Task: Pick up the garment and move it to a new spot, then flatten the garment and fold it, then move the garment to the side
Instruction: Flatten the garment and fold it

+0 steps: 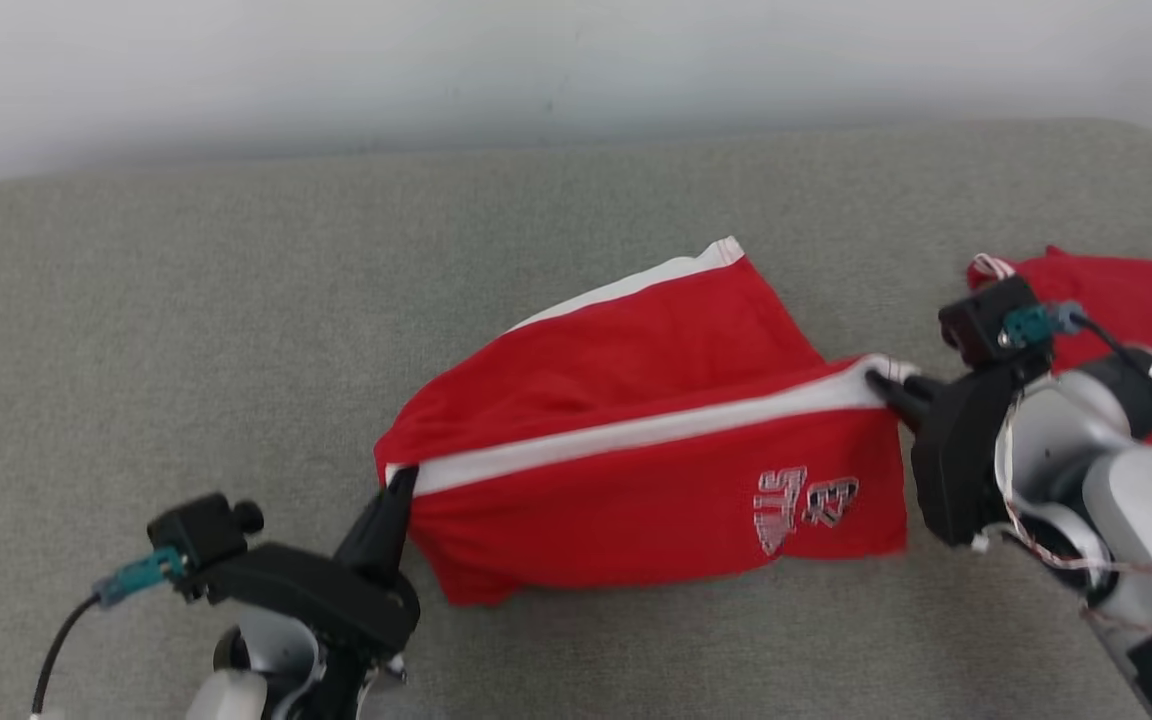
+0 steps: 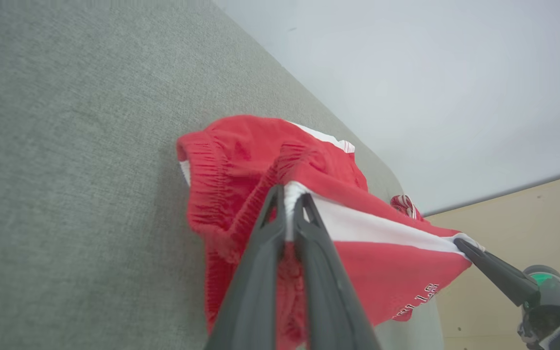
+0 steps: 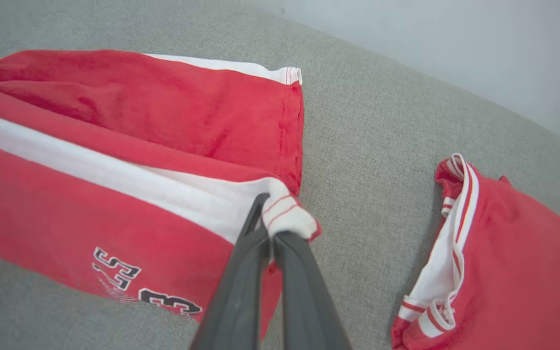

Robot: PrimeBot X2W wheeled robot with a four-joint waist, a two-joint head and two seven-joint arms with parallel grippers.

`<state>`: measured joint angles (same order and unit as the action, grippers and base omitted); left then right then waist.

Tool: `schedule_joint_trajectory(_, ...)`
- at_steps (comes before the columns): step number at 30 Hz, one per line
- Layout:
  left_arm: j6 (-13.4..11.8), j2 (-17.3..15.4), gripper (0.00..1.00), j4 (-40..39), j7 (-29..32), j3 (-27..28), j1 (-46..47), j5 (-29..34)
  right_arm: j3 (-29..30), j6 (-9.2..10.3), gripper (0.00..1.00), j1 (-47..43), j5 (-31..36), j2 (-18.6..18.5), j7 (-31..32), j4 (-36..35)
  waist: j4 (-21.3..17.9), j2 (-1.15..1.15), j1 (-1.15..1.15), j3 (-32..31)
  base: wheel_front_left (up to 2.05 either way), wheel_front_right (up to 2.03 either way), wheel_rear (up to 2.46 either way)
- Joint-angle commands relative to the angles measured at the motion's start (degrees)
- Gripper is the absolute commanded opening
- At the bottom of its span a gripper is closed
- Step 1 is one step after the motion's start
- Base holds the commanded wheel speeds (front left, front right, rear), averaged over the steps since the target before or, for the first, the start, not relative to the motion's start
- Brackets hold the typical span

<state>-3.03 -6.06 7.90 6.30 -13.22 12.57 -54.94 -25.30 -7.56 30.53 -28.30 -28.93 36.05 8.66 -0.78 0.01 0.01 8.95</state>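
Shorts centre of cushion, top edge lifted | left gripper at 8 o'clock, pinched on stripe at the waistband | right gripper at 3 o'clock, pinched on hem end | likely light, limp, sagging; hold corners | second garment at 2 o'clock

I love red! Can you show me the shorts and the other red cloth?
shorts (image 1: 636, 360): head view, red part above white stripe.
other red cloth (image 3: 528, 262): right wrist view, plain red middle.
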Motion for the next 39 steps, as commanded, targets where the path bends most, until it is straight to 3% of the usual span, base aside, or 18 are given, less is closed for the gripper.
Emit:
schedule_joint_trajectory(1,0.0,0.4,0.0,1.6,-1.1,0.4,2.8,0.9,-1.5,0.18,0.0,3.4,-0.4,-0.4,-2.2,2.5,2.5,-0.01,-0.01,3.6,0.0,0.0,0.0)
schedule_joint_trajectory(9,0.5,2.3,0.0,8.8,-5.0,-0.5,12.1,-0.2,-6.7,0.18,0.0,16.4,-0.2,0.0,-12.0,15.2,5.6,-0.01,-0.01,9.5,0.0,0.0,0.0)
schedule_joint_trajectory(25,1.6,3.0,0.0,17.0,-10.9,-4.6,21.3,-1.9,-10.6,0.19,0.0,29.2,1.2,4.6,-22.1,33.0,8.7,-0.01,-0.01,13.2,0.0,0.0,0.0)
schedule_joint_trajectory(26,1.8,3.0,0.16,17.3,-11.1,-4.9,21.7,-2.0,-10.7,0.19,0.05,29.6,0.8,4.9,-22.2,34.1,8.8,-0.01,-0.01,13.1,0.0,0.0,0.0)
schedule_joint_trajectory(27,1.9,3.0,0.49,17.7,-11.4,-5.2,22.1,-2.1,-11.0,0.18,0.34,30.0,0.7,5.2,-22.5,35.0,8.9,-0.01,-0.01,13.1,0.0,0.0,0.0)
schedule_joint_trajectory(28,1.9,3.0,1.0,18.0,-11.5,-5.4,22.3,-2.3,-11.1,0.18,1.0,30.2,0.4,5.6,-22.7,35.8,8.9,-0.01,-0.01,13.0,0.0,0.0,0.0)
schedule_joint_trajectory(34,3.6,3.1,1.0,19.1,-14.4,-6.6,22.6,-1.6,-12.3,0.18,1.0,30.1,-1.6,6.7,-24.6,38.6,8.7,-0.01,-0.01,11.2,0.0,0.0,0.0)
schedule_joint_trajectory(39,3.2,1.5,1.0,18.6,-19.8,-5.1,20.3,1.7,-14.1,0.18,1.0,28.1,-5.3,6.2,-23.5,38.5,8.3,-0.01,-0.01,8.6,0.0,0.0,0.0)
